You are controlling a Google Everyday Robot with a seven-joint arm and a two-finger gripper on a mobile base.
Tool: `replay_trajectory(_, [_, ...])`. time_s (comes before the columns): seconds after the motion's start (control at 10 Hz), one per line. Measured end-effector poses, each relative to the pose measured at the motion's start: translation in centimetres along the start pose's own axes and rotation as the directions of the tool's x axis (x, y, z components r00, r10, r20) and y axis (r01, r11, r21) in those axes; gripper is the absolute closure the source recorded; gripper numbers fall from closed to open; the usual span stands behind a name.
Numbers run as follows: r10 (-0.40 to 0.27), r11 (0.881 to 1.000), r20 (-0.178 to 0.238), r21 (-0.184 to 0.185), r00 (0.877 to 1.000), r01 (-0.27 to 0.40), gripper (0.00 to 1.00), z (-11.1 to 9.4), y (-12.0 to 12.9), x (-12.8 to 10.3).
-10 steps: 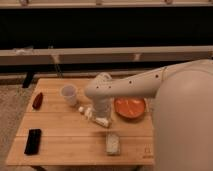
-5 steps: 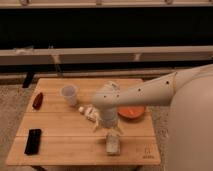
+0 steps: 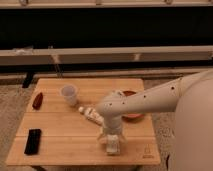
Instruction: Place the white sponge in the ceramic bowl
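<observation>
The white sponge (image 3: 113,146) lies near the front edge of the wooden table (image 3: 65,132), right of the middle. My gripper (image 3: 111,137) hangs straight down from the white arm (image 3: 145,100) and sits right over the sponge. The ceramic bowl (image 3: 134,115), orange-red and glossy, stands behind and to the right of the sponge. The arm covers most of the bowl.
A white labelled bottle (image 3: 90,114) lies on its side just left of the arm. A small translucent cup (image 3: 69,94) stands at the back left. A dark red object (image 3: 37,101) and a black flat object (image 3: 33,141) lie at the left side.
The arm has swung from over the bottle and bowl toward the table's front. The gripper has come to hover over the sponge. Nothing else moved.
</observation>
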Motion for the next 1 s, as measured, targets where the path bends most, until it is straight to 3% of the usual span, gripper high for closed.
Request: replay_trajectory(1.0, [0.015,1.0,-0.042,0.006,0.999,-0.014,0.2,4.3,-1.1,-1.7])
